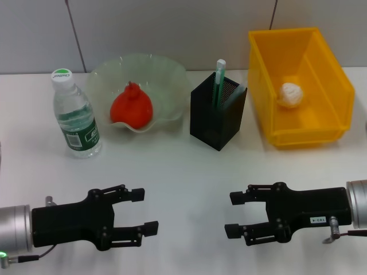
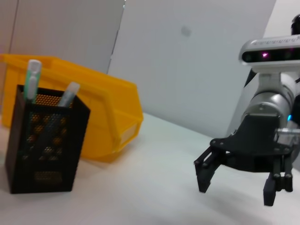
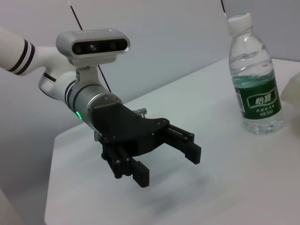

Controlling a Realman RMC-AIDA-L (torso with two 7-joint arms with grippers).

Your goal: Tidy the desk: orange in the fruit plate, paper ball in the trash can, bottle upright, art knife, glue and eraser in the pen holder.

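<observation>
Head view | one bottle | one orange | two end effectors

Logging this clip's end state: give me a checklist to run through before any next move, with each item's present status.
1. Orange in the fruit plate: ok.
2. Paper ball in the yellow trash can: ok.
3. Bottle upright: ok.
4. Pen holder contents: two items stick out; art knife, glue and eraser all inside: cannot tell.
5. Left tool open, holding nothing, near the front of the table: ok.
6. Right tool open, holding nothing, near the front of the table: ok.
</observation>
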